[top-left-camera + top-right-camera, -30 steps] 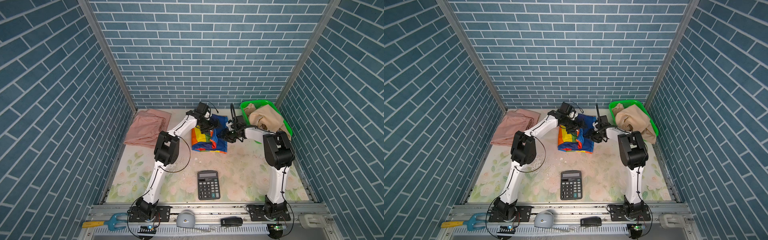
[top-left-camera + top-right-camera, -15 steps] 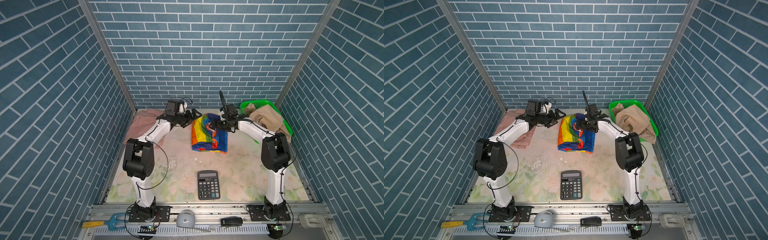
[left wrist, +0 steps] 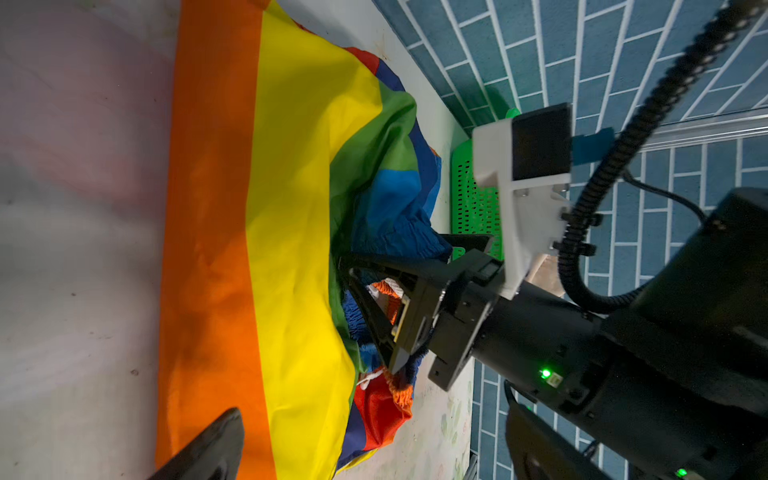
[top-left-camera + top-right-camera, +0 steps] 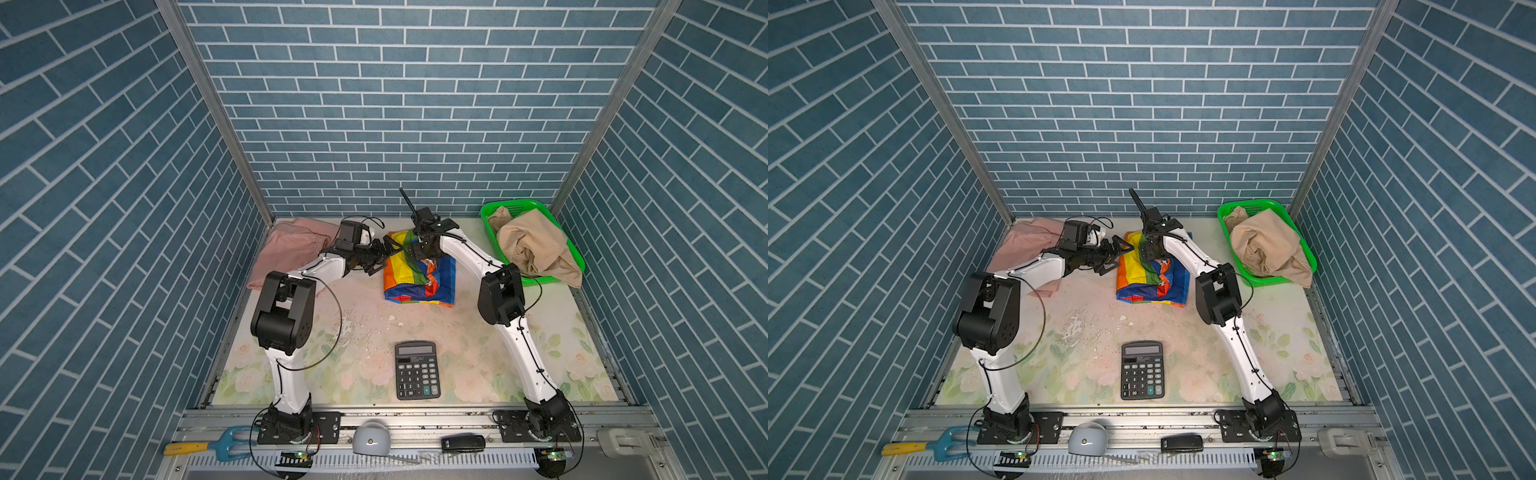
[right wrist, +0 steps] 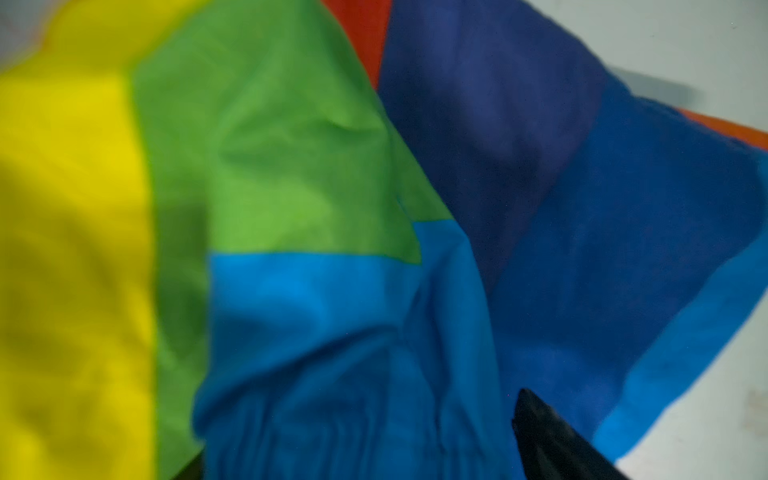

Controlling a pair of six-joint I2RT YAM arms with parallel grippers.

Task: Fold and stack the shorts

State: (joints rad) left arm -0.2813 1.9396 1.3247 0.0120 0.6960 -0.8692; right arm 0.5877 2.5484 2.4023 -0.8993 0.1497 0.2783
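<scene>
Far left, the soft pink shorts [image 4: 291, 245] lie flat by the wall, partly hidden by my left arm. My left pincer [image 4: 385, 255] gapes empty beside the rainbow shorts' [image 4: 415, 282] smooth orange edge. My right pincer [image 4: 423, 254], also spread wide, noses into their gathered blue waistband. The hard black calculator [image 4: 417, 370] lies nearer the front. At the right, the crumpled beige shorts [image 4: 532, 245] fill the green mesh basket [image 4: 575, 253].
</scene>
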